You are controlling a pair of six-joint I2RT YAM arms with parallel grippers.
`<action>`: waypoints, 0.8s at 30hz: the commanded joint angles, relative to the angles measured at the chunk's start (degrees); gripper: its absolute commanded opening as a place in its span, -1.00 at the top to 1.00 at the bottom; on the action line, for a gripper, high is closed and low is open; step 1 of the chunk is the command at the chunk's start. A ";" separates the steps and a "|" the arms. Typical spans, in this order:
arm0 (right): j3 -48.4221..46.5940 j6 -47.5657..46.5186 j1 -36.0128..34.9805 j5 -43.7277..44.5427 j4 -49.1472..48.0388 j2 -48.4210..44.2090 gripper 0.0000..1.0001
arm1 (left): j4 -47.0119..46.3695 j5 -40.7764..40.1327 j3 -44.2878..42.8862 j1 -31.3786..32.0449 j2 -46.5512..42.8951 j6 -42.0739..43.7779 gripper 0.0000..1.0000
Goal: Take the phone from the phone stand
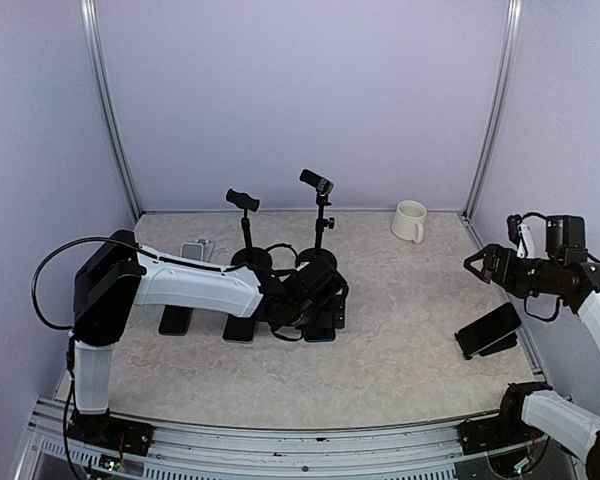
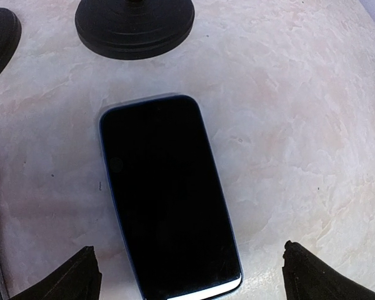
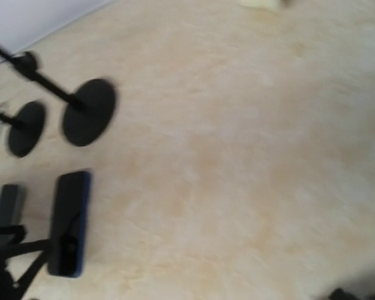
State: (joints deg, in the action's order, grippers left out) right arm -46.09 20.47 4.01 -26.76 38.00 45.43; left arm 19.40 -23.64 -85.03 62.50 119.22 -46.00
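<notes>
Black, glossy phone (image 2: 169,194) with bluish rim lies flat on your counter (image 2: 300,125), long axis pointing at a round stand base (image 2: 134,25). Your left pincer (image 2: 190,275) straddles its near end, released; the right pincer (image 1: 477,265) is released too.

- My left arm (image 1: 180,285) rises from the near left corner of the worktop (image 1: 410,335), bends at the elbow and stretches low toward the middle.
- My left pincer (image 1: 315,300) hangs close over the surface, facing down, with its fingers (image 2: 81,275) spread wide apart.
- My right arm (image 1: 592,300) stands along the right edge, wrist held high.
- My right pincer (image 1: 477,264) points leftward; it is parted.
</notes>
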 commanded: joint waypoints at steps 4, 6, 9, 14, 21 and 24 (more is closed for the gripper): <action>-2.01 9.76 2.32 17.70 12.24 -6.76 -1.00 | -2.36 -0.73 2.85 -0.59 -3.92 1.09 -0.98; -2.93 12.97 2.32 23.17 16.06 -6.47 -1.00 | -2.80 -0.55 3.47 -0.92 -4.30 1.00 -0.98; -3.81 17.57 2.32 28.16 22.05 -3.59 -1.00 | -3.60 -0.19 4.35 -1.32 -4.85 0.77 -0.98; -3.64 23.48 2.32 31.74 25.29 -0.17 -1.00 | -3.74 -0.41 4.61 -1.72 -4.96 0.51 -0.98; -2.49 33.07 2.32 36.22 26.95 2.73 -1.00 | -4.27 -0.65 6.18 -2.20 -6.09 -0.21 -0.97; -0.68 35.18 2.32 34.34 25.23 3.91 -1.00 | -4.20 -0.77 6.35 -2.24 -6.15 -0.23 -0.98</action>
State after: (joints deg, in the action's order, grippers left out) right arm -48.66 49.67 5.72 6.66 63.09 47.94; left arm 16.21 -23.62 -79.57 60.66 115.50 -46.04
